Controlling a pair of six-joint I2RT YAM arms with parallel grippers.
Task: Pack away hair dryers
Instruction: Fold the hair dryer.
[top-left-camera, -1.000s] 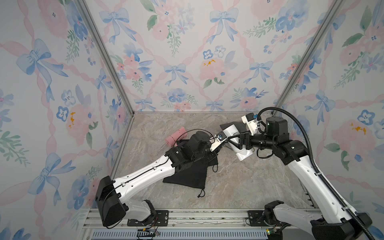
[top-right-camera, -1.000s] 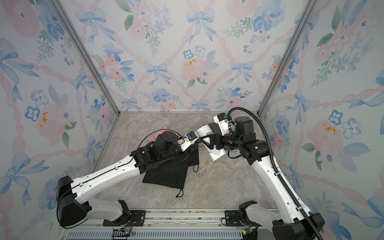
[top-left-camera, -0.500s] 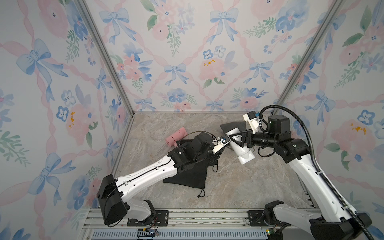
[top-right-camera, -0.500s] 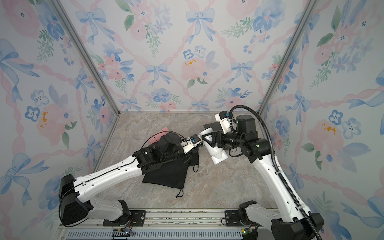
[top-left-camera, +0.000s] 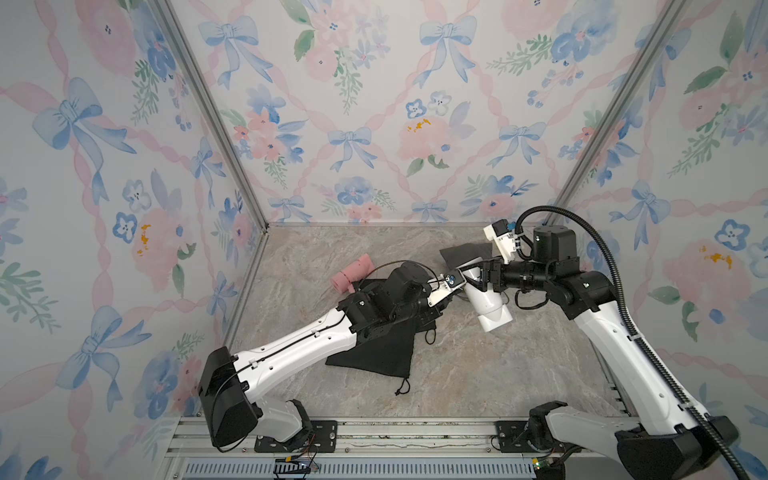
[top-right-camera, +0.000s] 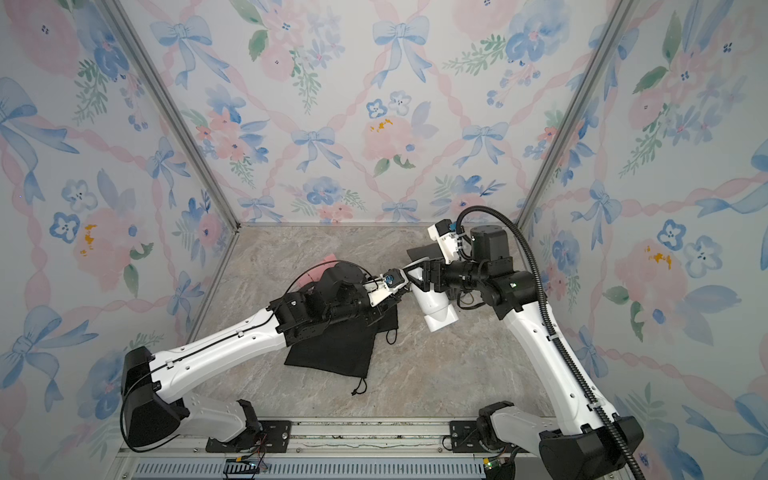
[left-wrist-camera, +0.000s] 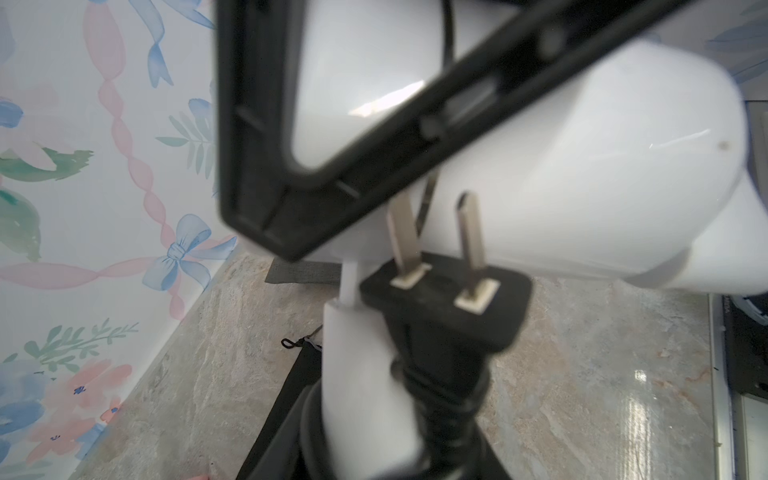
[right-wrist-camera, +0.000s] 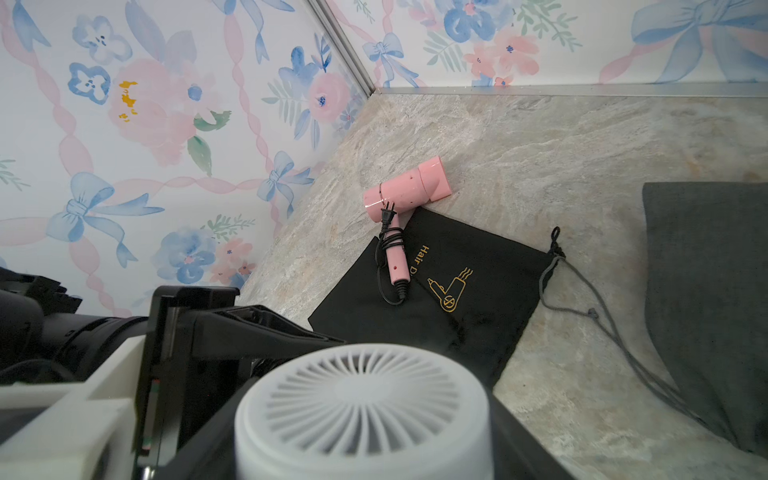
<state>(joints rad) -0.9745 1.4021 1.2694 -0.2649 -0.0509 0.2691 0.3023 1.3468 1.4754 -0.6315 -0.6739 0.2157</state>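
On the far left of the marble-patterned desk (top-left-camera: 478, 374), the pink hair dryer (right-wrist-camera: 405, 193) is lying on its side. Its stubby barrel is resting on bare desk, and its slim cord-wrapped handle is overlapping the far-left edge of a flat black drawstring pouch (top-left-camera: 382, 349) printed with a gold dryer emblem. The left arm is stretching low over that pouch, hiding much of it in both top views. The left end effector (top-left-camera: 456, 293) is grasping the white hair dryer (top-left-camera: 490, 307) by its handle, where black cord is bundled and a two-pin plug (left-wrist-camera: 449, 299) is pointing toward the barrel. This dryer is being held up off the desk near the centre, right of the black pouch, with its smooth glossy barrel tilting down toward the near right. The right end effector (top-left-camera: 478, 277) is clenching the barrel beside its ribbed rear grille (right-wrist-camera: 361, 399), one black open-framed finger (left-wrist-camera: 395, 153) lying across the white shell. At the far right a matte grey cloth pouch (right-wrist-camera: 706, 291) is lying flat, its drawstring (right-wrist-camera: 582, 299) trailing toward the black pouch.
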